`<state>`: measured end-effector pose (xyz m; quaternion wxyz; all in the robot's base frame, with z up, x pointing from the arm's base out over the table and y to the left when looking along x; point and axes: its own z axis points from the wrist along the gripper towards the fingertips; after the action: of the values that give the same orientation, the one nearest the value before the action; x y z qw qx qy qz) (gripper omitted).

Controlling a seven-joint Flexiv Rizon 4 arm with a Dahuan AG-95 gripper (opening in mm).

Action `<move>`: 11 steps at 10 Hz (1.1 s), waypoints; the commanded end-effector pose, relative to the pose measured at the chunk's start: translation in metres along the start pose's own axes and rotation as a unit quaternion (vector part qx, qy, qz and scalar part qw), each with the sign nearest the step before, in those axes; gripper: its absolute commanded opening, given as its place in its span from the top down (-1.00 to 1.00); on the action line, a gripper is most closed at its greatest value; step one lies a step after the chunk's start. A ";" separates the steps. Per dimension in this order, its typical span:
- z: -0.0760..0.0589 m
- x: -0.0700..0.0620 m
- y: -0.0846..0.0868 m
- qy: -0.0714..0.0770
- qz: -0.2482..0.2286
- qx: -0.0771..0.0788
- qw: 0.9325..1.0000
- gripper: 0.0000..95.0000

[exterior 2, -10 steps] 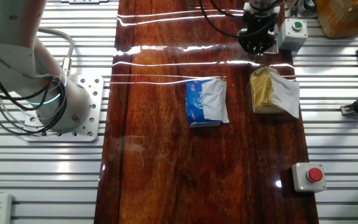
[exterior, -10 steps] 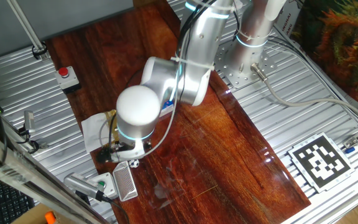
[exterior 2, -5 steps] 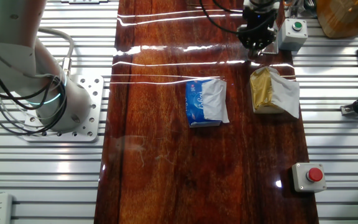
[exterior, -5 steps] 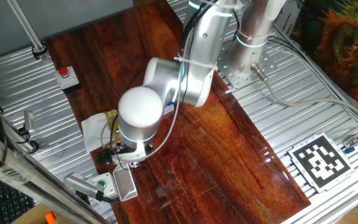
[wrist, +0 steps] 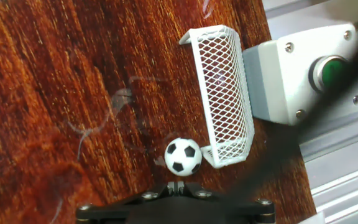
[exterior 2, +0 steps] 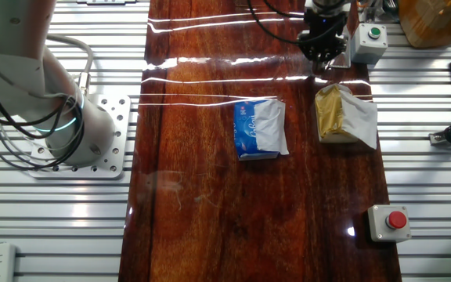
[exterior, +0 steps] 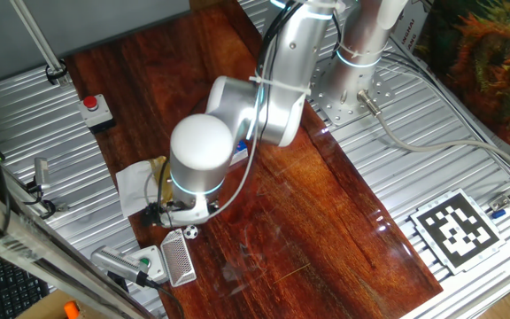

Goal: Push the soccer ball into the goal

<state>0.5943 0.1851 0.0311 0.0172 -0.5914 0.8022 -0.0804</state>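
The soccer ball point(wrist: 183, 155), tiny, white with black patches, rests on the wooden table just in front of my fingertips and next to the near corner of the goal. The goal point(wrist: 222, 93) is a small white frame with mesh netting, lying beside the ball with its mouth facing the open table. My gripper point(wrist: 178, 185) is shut and empty, its tips almost touching the ball. In one fixed view the ball point(exterior: 189, 233) lies between the gripper point(exterior: 173, 221) and the goal point(exterior: 178, 261). In the other fixed view the gripper point(exterior 2: 322, 48) hides the ball and goal.
A white box with a green button point(wrist: 303, 68) stands right behind the goal. A napkin with a gold wrapper point(exterior 2: 343, 113) and a blue tissue pack point(exterior 2: 258, 129) lie mid-table. A red button point(exterior 2: 396, 220) sits near the far table edge.
The arm has shifted slightly. The ball and the goal have stayed where they were.
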 end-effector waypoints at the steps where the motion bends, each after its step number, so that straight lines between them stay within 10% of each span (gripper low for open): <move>1: -0.001 0.000 0.000 -0.024 0.003 0.004 1.000 1.00; 4: -0.002 0.000 0.000 -0.048 0.005 0.011 0.999 1.00; 11: 0.000 0.002 0.001 -0.043 -0.008 0.017 0.999 1.00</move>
<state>0.5920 0.1844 0.0302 0.0603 -0.6007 0.7944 -0.0663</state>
